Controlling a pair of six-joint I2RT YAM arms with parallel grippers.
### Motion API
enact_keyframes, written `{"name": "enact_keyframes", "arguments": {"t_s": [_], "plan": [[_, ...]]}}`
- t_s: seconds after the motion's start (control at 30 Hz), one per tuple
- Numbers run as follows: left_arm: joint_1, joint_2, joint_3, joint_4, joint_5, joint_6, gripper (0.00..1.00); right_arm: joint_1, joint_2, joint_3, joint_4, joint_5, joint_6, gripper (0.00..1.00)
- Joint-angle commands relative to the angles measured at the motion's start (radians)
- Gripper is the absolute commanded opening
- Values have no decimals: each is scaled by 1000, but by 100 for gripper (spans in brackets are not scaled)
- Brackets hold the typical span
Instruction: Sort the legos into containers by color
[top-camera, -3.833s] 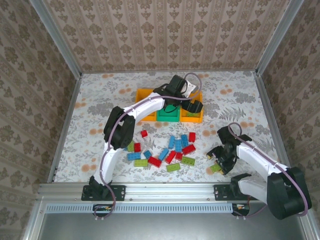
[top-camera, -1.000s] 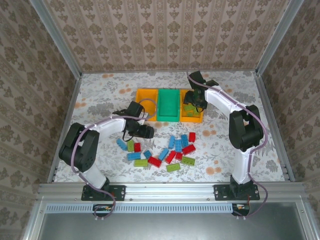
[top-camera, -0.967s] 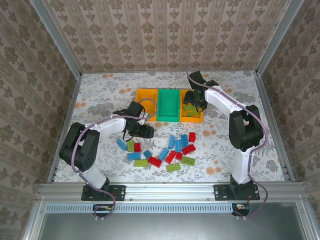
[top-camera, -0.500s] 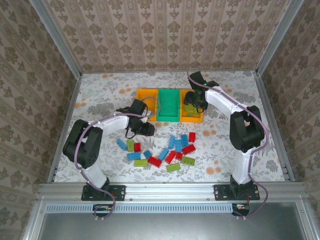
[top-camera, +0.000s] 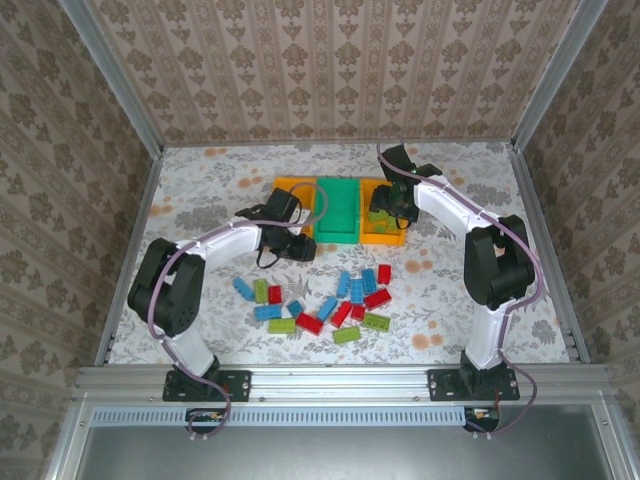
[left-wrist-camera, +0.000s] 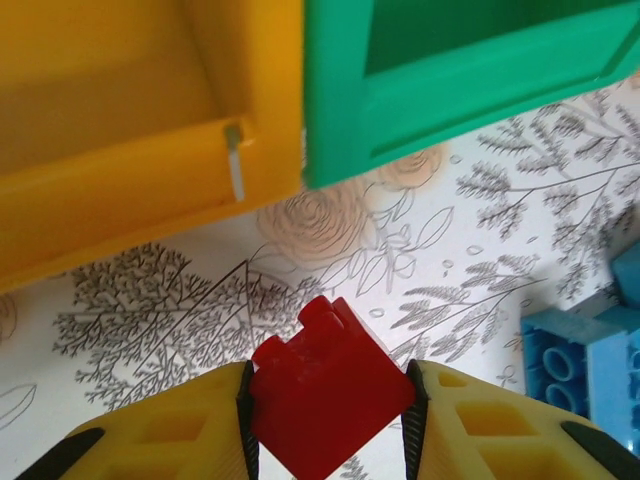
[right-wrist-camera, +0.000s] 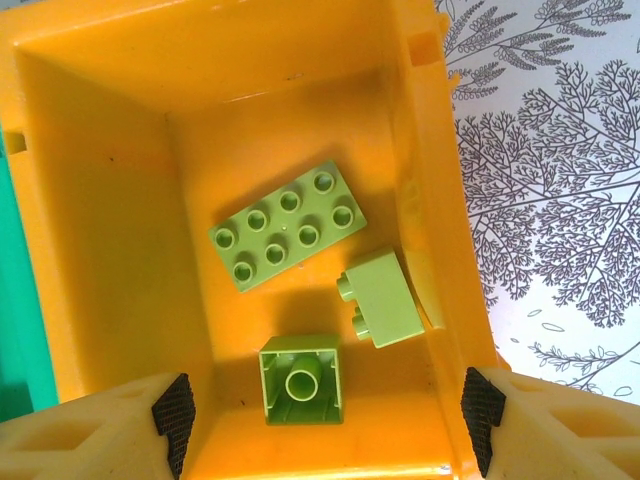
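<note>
Just short of the green rectangular plastic bin (left-wrist-camera: 450, 90), toward its orange-yellow left-hand neighbour (left-wrist-camera: 130, 200), noted small red studded plastic brick (left-wrist-camera: 320, 375) pinched corner-on in left gripper (left-wrist-camera: 328, 405), liable to pivot out before the rim; right gripper (right-wrist-camera: 325, 415) spread wide, empty, above light green bricks (right-wrist-camera: 288, 238) in right-hand orange-yellow bin (right-wrist-camera: 100, 200).

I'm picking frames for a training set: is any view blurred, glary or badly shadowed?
Left wrist: the red brick pinched in the left gripper sits close to the lens and looks slightly soft; the table print is crisper. Right wrist: sharp, the green bricks cast soft shadows in the orange bin, no glare. Top external: even light, faint shadows beneath the arms.
</note>
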Motion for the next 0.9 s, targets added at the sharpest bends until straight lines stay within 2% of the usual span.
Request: {"name": "enact_keyframes", "arguments": {"t_s": [0.0,0.27,0.63,0.87], "plan": [[-10,10,33,-2,32,-10,38,4,-42,-17,-3,6,14,74],[-13,-8,164,19,76,-15,38,4,-50,-35,6,-5,21,75],[-9,187,393,-15,111,-23,40,24,-161,-153,-4,-29,-12,75],[-6,247,442,7,103,-58,48,132,-212,-246,-85,-13,-10,73]]}}
